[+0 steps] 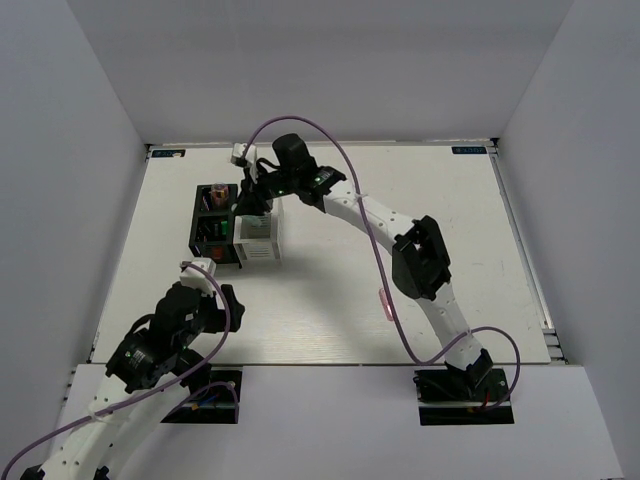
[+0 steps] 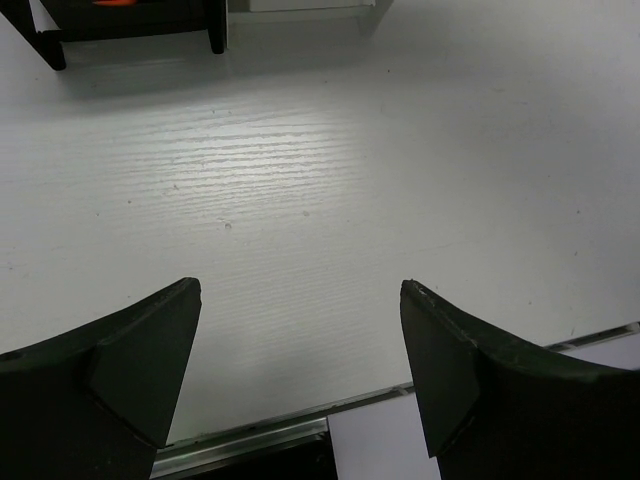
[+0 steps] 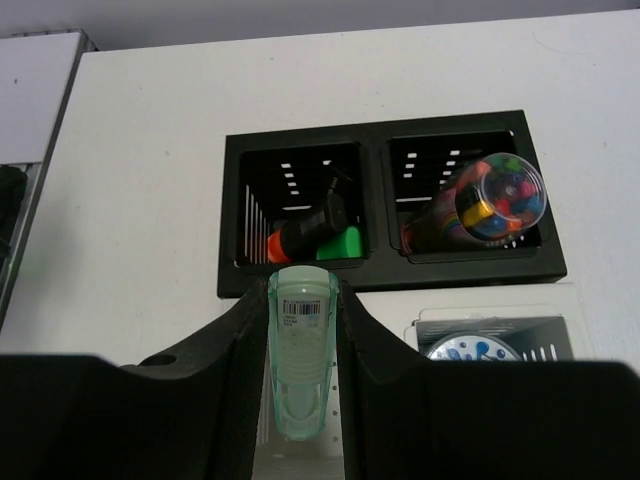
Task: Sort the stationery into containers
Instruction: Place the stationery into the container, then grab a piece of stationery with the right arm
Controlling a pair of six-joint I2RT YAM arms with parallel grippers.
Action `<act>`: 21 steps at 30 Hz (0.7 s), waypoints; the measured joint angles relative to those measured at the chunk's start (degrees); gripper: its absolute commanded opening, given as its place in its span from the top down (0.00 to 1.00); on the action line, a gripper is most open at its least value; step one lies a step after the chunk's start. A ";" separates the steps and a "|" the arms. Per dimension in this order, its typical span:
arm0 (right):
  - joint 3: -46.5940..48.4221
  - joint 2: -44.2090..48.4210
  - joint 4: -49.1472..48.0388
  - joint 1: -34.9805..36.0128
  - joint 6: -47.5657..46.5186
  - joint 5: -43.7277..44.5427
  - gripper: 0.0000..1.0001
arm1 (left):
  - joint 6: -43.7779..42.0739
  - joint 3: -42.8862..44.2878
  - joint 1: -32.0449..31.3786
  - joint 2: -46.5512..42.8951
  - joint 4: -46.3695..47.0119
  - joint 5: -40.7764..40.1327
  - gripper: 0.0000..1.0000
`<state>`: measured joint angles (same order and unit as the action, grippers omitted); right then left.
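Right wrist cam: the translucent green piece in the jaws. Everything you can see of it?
The translucent green capsule-like plastic piece is elongated, with a rounded far end and a white barcode label near that end. The right gripper holds it, jaws pressed on both long sides, its length along them. Its tip points toward the black slotted organiser box; nothing else visibly touches it.

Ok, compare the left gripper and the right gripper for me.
The left gripper is open and empty; the right gripper is shut on a translucent green capsule. The left gripper hangs over the table near its front edge; the right gripper is by the black organiser. Both are dark two-finger grippers.
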<state>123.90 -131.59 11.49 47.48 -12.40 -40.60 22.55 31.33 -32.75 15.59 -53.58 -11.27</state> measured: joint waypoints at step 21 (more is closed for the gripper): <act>-23.15 24.87 11.82 -8.13 10.58 8.02 0.76 | -0.02 -0.02 0.00 -1.31 0.00 0.09 0.10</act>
<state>100.75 -106.72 23.31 39.35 -1.83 -32.58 22.52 31.31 -32.75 14.28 -53.58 -11.18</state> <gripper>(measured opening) 0.862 0.901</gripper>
